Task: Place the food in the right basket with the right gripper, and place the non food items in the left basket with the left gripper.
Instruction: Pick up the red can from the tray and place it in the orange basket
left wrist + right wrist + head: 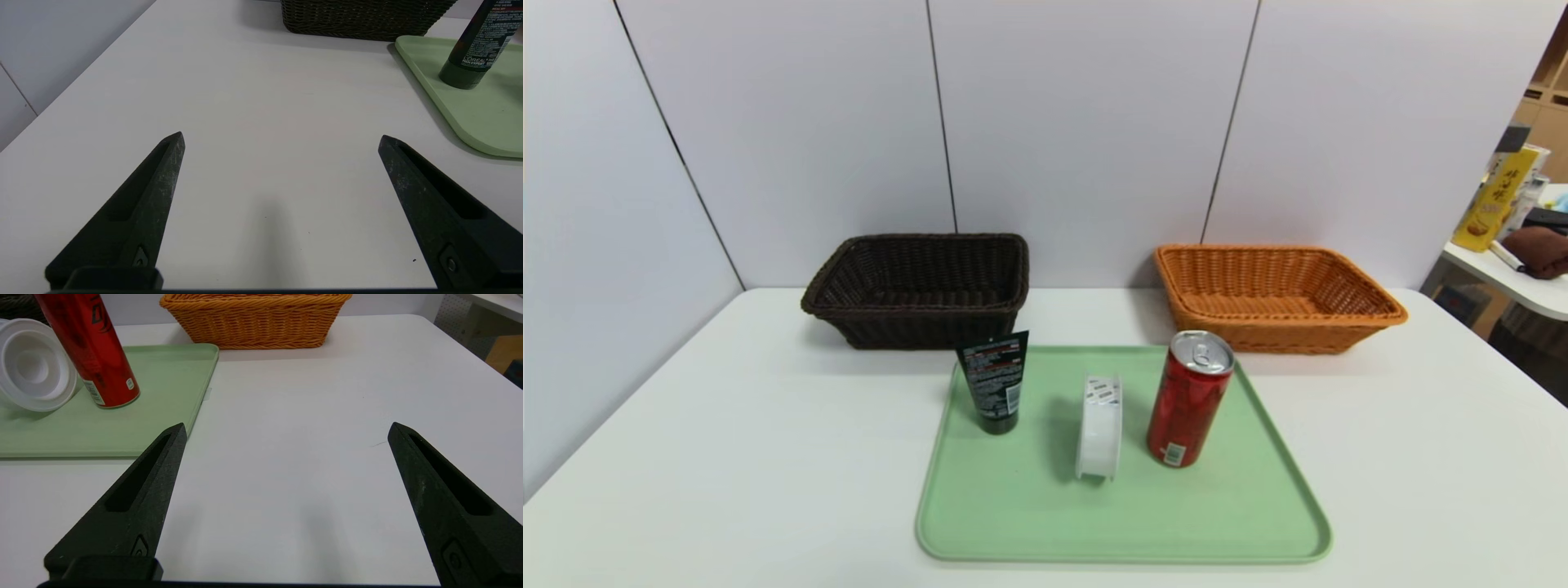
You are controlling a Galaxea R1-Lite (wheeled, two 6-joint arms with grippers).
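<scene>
Three things stand on a green tray [1029,523] in the middle of a white table [727,457]. On the tray's left side a black tube [994,380] stands upright on its cap. In the middle a white roll [1099,425] stands on its edge, with a patch of small grey print on top. On the right side a red can [1188,398] stands upright, its silver top and pull tab facing up. The three are near each other but do not touch.

Two baskets sit behind the tray, near the wall. The dark basket [919,287] is to the left, behind the tube. The orange basket [1274,296] is to the right, behind the can. Both have nothing inside that can be seen, and they are well apart from each other.

Neither arm shows in the head view. In the left wrist view the left gripper [281,139] is over bare table, with its two pointed fingers spread wide and nothing between them; the tube and the tray's corner are ahead of it to one side. In the right wrist view the right gripper [287,428] is also spread wide and holds nothing. It is over bare table just beside the tray's edge, and the can and roll are ahead of it.
</scene>
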